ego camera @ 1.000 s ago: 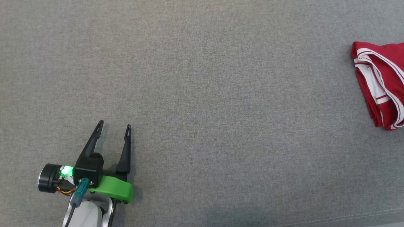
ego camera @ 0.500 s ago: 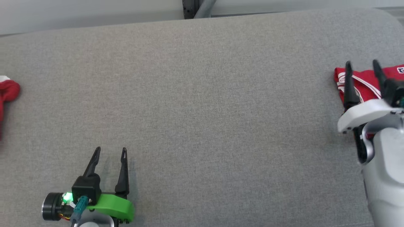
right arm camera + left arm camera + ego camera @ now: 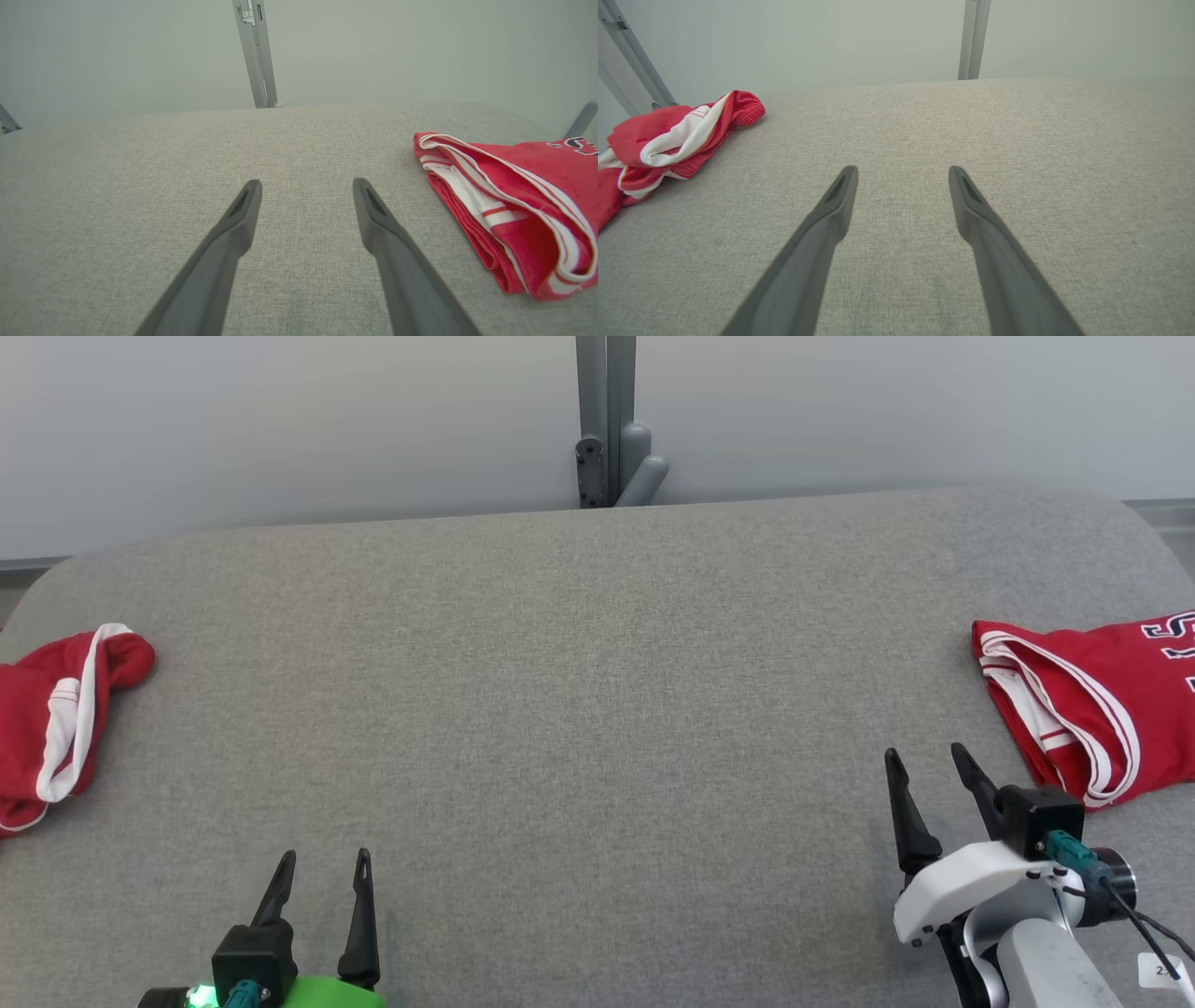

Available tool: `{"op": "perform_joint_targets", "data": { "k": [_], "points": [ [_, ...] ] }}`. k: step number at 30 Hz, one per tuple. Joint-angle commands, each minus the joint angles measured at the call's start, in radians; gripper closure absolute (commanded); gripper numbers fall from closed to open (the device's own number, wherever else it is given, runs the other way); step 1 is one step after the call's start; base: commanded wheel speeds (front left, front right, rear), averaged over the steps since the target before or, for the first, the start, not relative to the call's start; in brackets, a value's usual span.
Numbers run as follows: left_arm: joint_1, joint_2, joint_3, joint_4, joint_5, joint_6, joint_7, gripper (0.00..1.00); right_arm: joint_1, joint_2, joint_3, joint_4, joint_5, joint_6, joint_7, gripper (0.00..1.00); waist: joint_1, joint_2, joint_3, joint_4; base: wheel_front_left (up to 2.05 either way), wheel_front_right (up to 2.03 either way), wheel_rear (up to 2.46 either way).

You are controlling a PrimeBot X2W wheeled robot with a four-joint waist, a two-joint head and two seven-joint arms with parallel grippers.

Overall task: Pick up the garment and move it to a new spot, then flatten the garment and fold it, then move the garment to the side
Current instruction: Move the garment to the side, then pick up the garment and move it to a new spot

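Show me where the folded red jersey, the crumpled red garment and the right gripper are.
folded red jersey [image 3: 1111, 665], head view, on its red top layer.
crumpled red garment [image 3: 26, 726], head view, on its red middle.
right gripper [image 3: 924, 752], head view, midway between its fingertips.

Bright, even light; faint shadows.

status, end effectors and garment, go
Left end effector open, empty. Right end effector open, empty. Folded red garment at right edge, crumpled red garment at left edge. Nothing blocking.
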Motion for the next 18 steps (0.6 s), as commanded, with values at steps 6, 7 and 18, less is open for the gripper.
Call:
{"op": "perform_joint_targets", "data": {
  "k": [6, 7, 18],
  "points": [
    [0.033, -0.002, 0.016, -0.008, -0.013, 0.005, 0.000, 0.00, 0.055, 0.007, 0.026, -0.062, -0.008, -0.002, -0.003, 0.00, 0.0000, 0.0080, -0.053, 0.004, 0.00, 0.00, 0.00],
    [0.035, -0.002, 0.016, -0.008, -0.013, 0.003, 0.000, 0.00, 0.060, 0.009, 0.028, -0.071, -0.009, -0.002, -0.003, 0.00, 0.0000, 0.0080, -0.058, 0.003, 0.00, 0.00, 0.00],
    [0.057, -0.004, 0.015, -0.015, -0.032, 0.013, 0.000, 0.00, 0.116, 0.016, 0.026, -0.122, -0.002, -0.002, -0.003, 0.00, 0.0000, 0.0080, -0.103, -0.001, 0.00, 0.00, 0.00]
  ]
}}
